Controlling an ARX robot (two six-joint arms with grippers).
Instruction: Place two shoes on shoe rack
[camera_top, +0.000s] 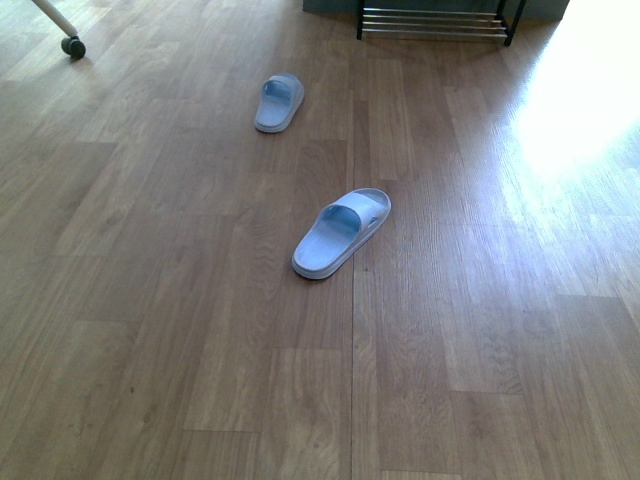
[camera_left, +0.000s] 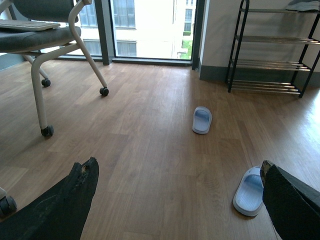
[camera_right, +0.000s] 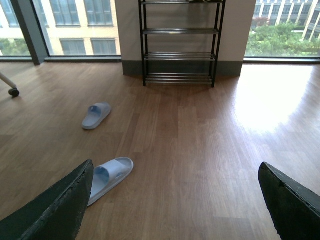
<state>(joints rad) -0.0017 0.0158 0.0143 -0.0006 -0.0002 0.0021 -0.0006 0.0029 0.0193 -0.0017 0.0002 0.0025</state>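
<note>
The left gripper (camera_left: 176, 168) and right gripper (camera_right: 176, 170) are gaping wide, empty, while the near slide (camera_top: 341, 233) and far slide (camera_top: 279, 102) are lying on the floor (camera_top: 150, 300), well apart from the shoe rack (camera_top: 437, 20), likely risking a slip from any shallow pinch.

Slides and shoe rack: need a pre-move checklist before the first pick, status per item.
1. Both pale blue slides found: ok. The near slide and the far slide lie sole-down on the wood floor, apart.
2. End effectors free: ok. The left end effector and the right end effector have jaws wide, nothing between them.
3. Target located: ok. The shoe rack stands upright beyond the far slide.
4. Free tier: ok for the three lower tiers, which hold nothing; top tier cropped, cannot tell.
5. The wheeled chair out of the way: ok, off to the left of both slides.
6. Near slide within reach: cannot tell.
</note>
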